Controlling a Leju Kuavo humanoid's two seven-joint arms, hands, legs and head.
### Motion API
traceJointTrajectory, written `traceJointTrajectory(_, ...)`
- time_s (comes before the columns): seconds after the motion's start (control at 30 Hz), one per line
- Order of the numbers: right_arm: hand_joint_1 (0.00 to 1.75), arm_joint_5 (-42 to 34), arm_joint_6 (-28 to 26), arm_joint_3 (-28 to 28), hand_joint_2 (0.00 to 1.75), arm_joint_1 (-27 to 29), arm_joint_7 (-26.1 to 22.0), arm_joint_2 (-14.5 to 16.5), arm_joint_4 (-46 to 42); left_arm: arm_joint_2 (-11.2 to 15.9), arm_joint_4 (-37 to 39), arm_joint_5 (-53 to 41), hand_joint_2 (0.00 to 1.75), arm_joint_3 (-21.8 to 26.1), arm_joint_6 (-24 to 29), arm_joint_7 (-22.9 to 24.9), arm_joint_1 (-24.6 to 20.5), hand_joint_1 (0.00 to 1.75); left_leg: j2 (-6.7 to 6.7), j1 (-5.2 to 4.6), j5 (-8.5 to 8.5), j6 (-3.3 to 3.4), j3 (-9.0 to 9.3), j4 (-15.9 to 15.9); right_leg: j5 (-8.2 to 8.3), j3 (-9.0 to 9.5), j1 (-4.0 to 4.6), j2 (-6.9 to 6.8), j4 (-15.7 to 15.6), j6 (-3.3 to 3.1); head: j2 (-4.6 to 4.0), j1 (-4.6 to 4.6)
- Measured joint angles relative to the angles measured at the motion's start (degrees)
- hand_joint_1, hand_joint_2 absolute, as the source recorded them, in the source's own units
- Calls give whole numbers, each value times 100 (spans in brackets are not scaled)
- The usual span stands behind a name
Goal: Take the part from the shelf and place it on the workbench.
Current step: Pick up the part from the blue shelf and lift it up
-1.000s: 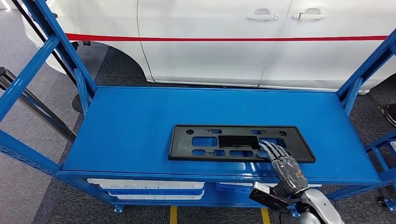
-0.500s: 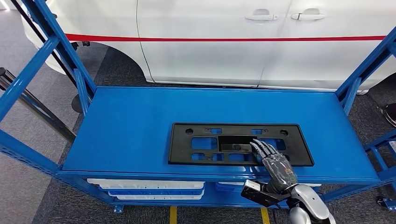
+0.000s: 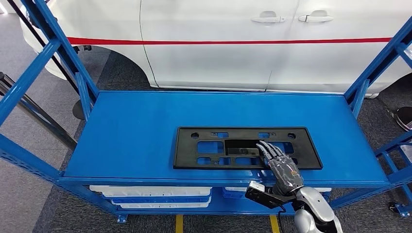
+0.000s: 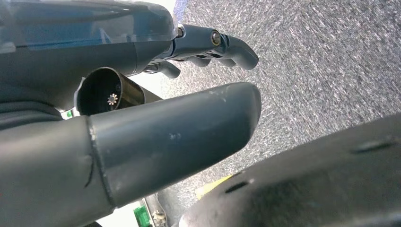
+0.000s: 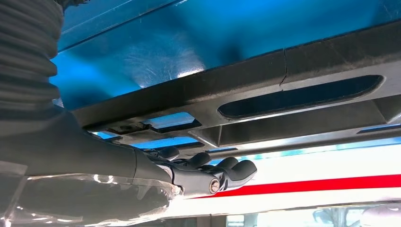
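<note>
The part (image 3: 204,154) is a flat black plastic plate with several cut-outs. It lies on the blue shelf (image 3: 136,126), right of centre and close to the front edge. My right hand (image 3: 281,167) reaches over the front edge, and its outstretched fingers (image 3: 268,150) lie over the part's right half beside the central recess. In the right wrist view these fingers (image 5: 227,171) stretch close along the part (image 5: 302,71) without closing around it. My left hand (image 4: 179,127) hangs over grey carpet, its thumb apart from its fingers (image 4: 222,47), holding nothing.
A white car (image 3: 218,53) with a red stripe stands just behind the shelf. Slanted blue frame posts (image 3: 58,53) rise at both ends of the shelf. White trays (image 3: 150,196) sit on the level below. The shelf's left third is bare blue metal.
My right hand has slid slightly left over the part, beside the central recess. The part has tilted slightly.
</note>
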Motion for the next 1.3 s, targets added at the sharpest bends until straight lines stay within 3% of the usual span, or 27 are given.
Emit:
traceJointTrajectory(0.7, 0, -158, 143, 0, 175, -2, -14, 37, -102, 26, 111, -1, 0, -5, 65, 11, -18, 0, 2, 12, 21, -7, -8, -2, 24, -13, 11, 6, 0, 1, 0, -1)
traceJointTrajectory(0.83, 0, -656, 357, -9, 0, -7, -177, -36, -274, 44, 121, -1, 0, -3, 85, 1, -18, 0, 0, 12, 20, -7, -11, -2, 23, -18, 8, 4, 0, 1, 0, -2)
traceJointTrajectory(1.0, 0, -1293, 587, -63, 0, -140, -392, -244, -591, 64, 124, -2, 0, -1, 78, -10, -16, 0, -24, 11, 20, -7, -13, -1, 12, -11, 4, -25, 0, 10, 0, -1)
traceJointTrajectory(1.3, 0, -1375, 659, -107, 0, -251, -420, -472, -721, 80, 130, 0, 0, -1, 68, -18, -20, 0, -32, 10, 14, -8, -22, -1, 7, -10, 3, -34, -10, 13, 0, -2)
